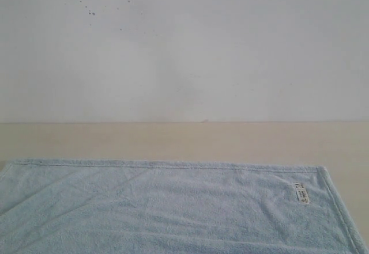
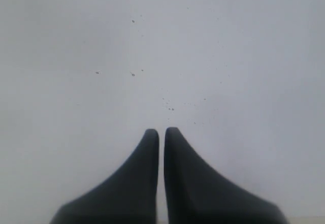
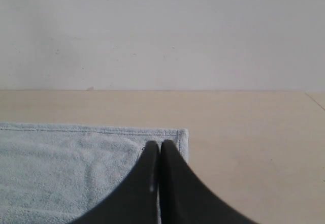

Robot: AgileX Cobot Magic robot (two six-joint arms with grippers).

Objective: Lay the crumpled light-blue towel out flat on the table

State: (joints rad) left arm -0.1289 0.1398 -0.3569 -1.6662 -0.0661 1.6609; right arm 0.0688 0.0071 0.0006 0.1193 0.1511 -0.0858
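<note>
Fingers (image 3: pixel 172 183) of the right gripper (image 3: pixel 156 144): black, pressed together tip to tip, nothing visible between them. The tips sit over the corner zone of the towel (image 1: pixel 173 208), just inside its hem (image 1: pixel 173 164); they are well clear of the cloth.

Towel: pale light-blue terry, lying spread flat on the table (image 1: pixel 173 141), with soft diagonal creases across the pile. In the exterior view its far edge runs straight, parallel to the wall (image 1: pixel 184 52), and the cloth runs out of the picture at the left and the near side. Care label (image 1: pixel 301 194): small, white, lying on the cloth near the far right corner.

Table: cream, matte; a bare strip lies between the towel's far edge and the wall, and more bare top shows beyond its right edge.

Left gripper (image 2: pixel 161 131): black fingers closed to a hairline gap, empty, seen against the white wall alone; no towel in its view. Neither gripper appears in the exterior view.

Wall: white, with small dark specks (image 1: pixel 91 12).
</note>
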